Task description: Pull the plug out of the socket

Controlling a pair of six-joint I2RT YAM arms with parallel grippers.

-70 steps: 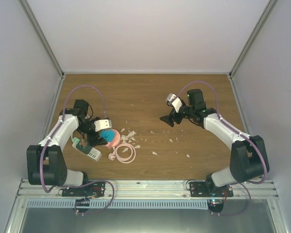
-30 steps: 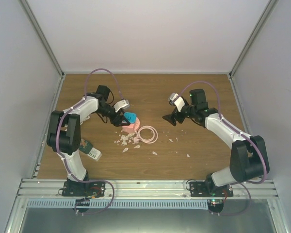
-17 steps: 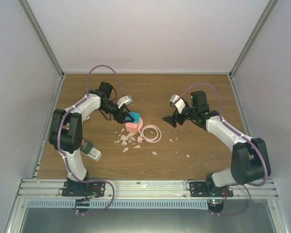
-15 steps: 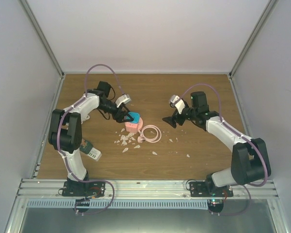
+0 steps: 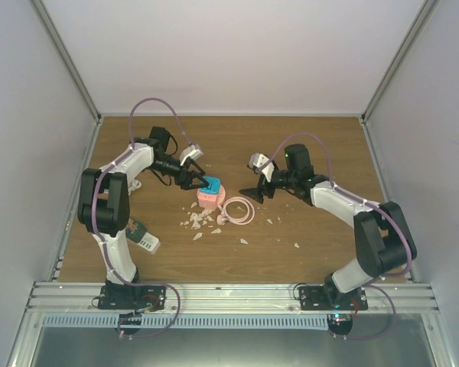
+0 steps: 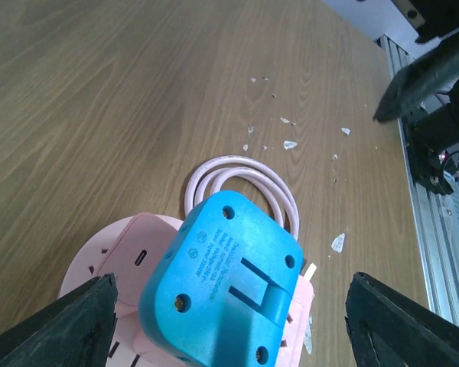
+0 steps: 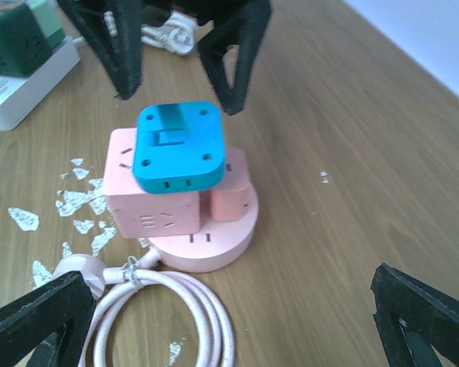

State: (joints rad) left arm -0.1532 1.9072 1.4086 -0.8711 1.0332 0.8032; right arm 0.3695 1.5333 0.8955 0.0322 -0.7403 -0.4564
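Evidently the grasping step: the left end effector (image 5: 201,181) stands released, jaws straddling the blue plug (image 7: 176,147), seated in the pink socket (image 7: 214,229). Right end effector (image 5: 252,193), released, hovers nearby. Next, probably: clench, then lift.

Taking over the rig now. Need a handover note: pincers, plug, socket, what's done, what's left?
Left pincer: open, fingers on either side of the blue plug, not touching it.
Right pincer: open, empty, to the right of the pink socket and pointed at it.
Things: the plug sits in the top of the socket, mid-table. The pink cable lies coiled beside it. A green-and-white power strip lies by the left arm, not involved.
Done: socket and plug moved from the left to mid-table; the plug is not yet pulled.
Left: probably steady the socket, close on the plug, pull it off.
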